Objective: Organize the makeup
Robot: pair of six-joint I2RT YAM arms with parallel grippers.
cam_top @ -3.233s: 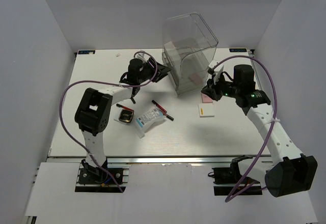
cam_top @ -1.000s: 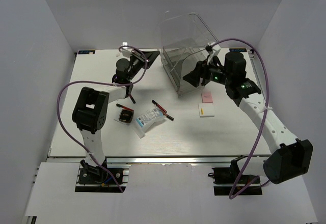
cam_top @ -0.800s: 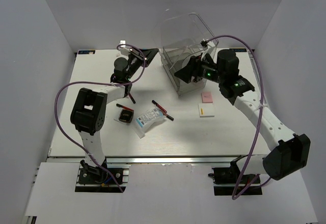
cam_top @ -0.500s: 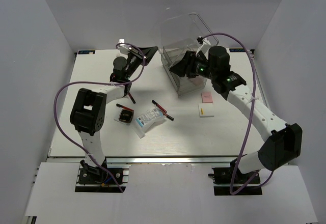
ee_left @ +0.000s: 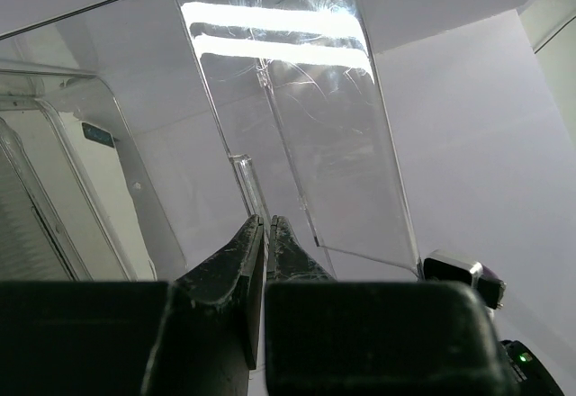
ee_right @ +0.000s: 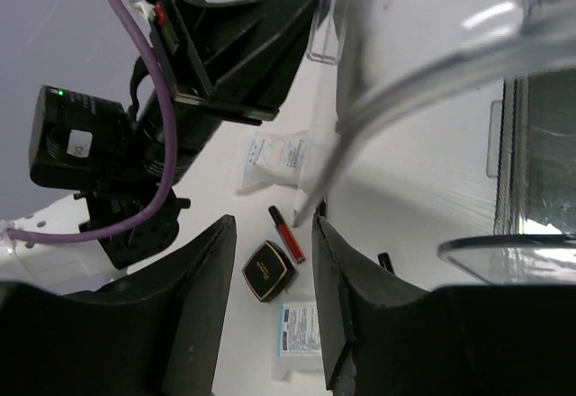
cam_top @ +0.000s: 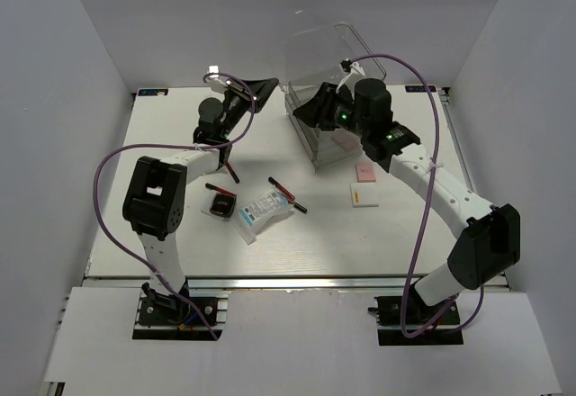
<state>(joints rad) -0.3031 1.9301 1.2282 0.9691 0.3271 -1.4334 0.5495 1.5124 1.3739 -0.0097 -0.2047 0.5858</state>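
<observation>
Two arms on one tall clear plastic drawer case (cam_top: 335,90) and no makeup in it yet, why? (kit)

My guess is they're opening it up first. The left tool (ee_left: 263,223) is pinched onto a thin clear edge at the case's left side. The right tool (ee_right: 270,225) sits apart astride its curved rim, not clamped. The black square compact (cam_top: 221,204), white blue-printed packet (cam_top: 263,208) and thin black-and-red pencils (cam_top: 287,194) lie on the worktop (cam_top: 315,243) front-left of the case. The pink square (cam_top: 365,171) and white flat box (cam_top: 364,196) are front-right. (moss)
</observation>
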